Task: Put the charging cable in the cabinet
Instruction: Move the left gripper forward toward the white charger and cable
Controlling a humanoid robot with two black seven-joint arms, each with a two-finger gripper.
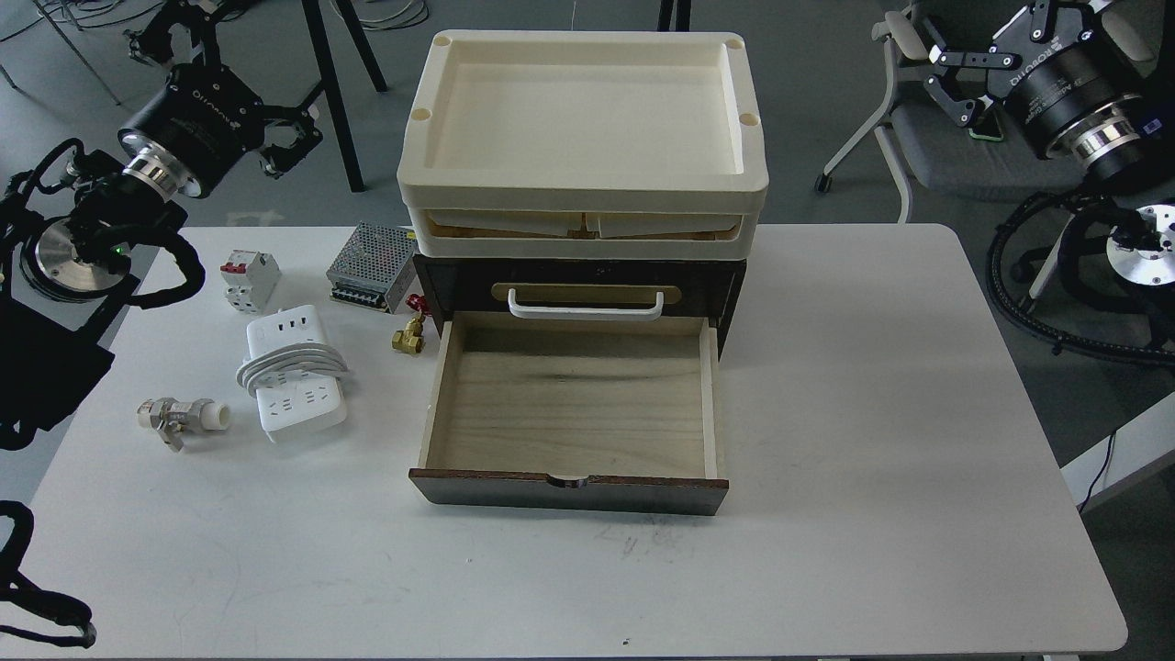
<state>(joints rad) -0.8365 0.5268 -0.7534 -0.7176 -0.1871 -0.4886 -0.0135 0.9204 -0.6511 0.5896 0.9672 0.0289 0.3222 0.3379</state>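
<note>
While coiled, glossy white charging cable point(294, 375)

Circuit breaker point(249, 279), power supply point(374, 267), two valves point(181, 420) on table point(872, 413).

The tabletop point(826, 459) is plain white with faint grey scuffs. The cabinet point(725, 294) is dark brown; its open drawer shows pale wood with visible grain, and its handle point(586, 308) is white on a brass-coloured plate. The trays point(583, 119) on top are cream. The charging cable point(294, 372) is white, strip and cord alike. The circuit breaker point(250, 280) is white with red switches. The power supply box point(374, 266) is silver, perforated in a dotted grid. One valve point(410, 335) is brass with a red handle, another point(182, 420) grey-white. Both arms are black with silver rings.
</note>
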